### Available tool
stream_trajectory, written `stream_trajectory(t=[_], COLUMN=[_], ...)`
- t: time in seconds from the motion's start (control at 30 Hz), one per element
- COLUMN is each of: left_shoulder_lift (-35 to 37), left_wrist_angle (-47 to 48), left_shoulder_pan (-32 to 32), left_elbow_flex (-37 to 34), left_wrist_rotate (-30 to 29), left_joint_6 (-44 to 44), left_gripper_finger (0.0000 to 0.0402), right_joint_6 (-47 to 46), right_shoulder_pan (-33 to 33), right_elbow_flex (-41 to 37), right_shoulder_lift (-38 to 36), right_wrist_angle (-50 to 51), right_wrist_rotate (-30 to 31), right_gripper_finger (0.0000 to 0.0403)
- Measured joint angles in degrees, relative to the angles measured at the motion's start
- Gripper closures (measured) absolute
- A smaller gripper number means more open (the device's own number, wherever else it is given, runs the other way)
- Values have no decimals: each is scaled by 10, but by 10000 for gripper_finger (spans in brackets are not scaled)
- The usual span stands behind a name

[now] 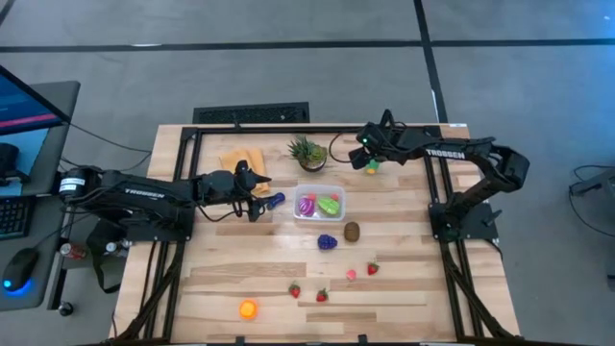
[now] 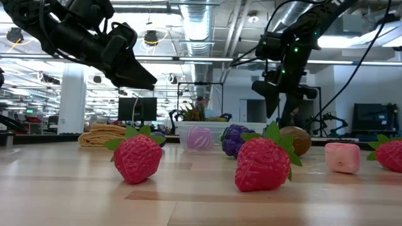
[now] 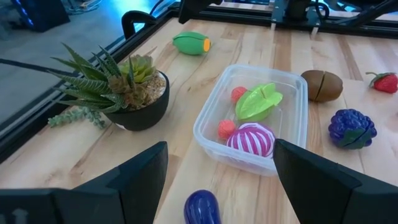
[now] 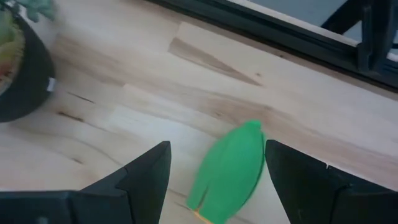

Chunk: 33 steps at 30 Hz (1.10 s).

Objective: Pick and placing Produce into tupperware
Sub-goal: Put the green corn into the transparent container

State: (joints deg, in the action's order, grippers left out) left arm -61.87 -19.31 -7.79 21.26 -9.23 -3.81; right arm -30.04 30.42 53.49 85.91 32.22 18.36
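My left gripper (image 1: 258, 192) (image 3: 219, 154) is open near the table's middle, above a purple eggplant (image 3: 202, 207) (image 1: 276, 200) that lies on the wood, just left of the clear tupperware (image 1: 320, 204) (image 3: 208, 134). The tupperware holds a green star fruit (image 3: 258, 102), a purple striped piece (image 3: 252, 138) and two small red pieces. My right gripper (image 1: 368, 157) (image 4: 217, 148) is open near the far edge, fingers well above a green vegetable (image 4: 230, 171) (image 1: 371, 167) lying on the table.
A spiky potted plant (image 1: 307, 152) and a folded yellow cloth (image 1: 242, 159) sit at the far side. Purple grapes (image 1: 328, 241), a brown piece (image 1: 352, 231), several strawberries (image 1: 372, 268), a pink piece (image 1: 351, 275) and an orange piece (image 1: 249, 308) lie nearer.
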Motion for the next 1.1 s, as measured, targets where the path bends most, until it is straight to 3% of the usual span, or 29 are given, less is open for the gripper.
stream_trajectory(t=[0.23,0.57,1.1], left_shoulder_lift=[0,0,0], left_wrist_angle=[7,7,32], left_shoulder_pan=[0,0,0], left_elbow_flex=[0,0,0], left_wrist_rotate=[0,-1,-2], left_joint_6=[-3,-3,-4], left_gripper_finger=[118,118,118], right_joint_6=[-20,-60,-61], right_shoulder_pan=[9,8,13], right_elbow_flex=[-18,-23,-23], right_shoulder_lift=[0,11,123], right_wrist_angle=[14,0,-22], right_wrist_rotate=[40,29,25], right_gripper_finger=[147,147,147])
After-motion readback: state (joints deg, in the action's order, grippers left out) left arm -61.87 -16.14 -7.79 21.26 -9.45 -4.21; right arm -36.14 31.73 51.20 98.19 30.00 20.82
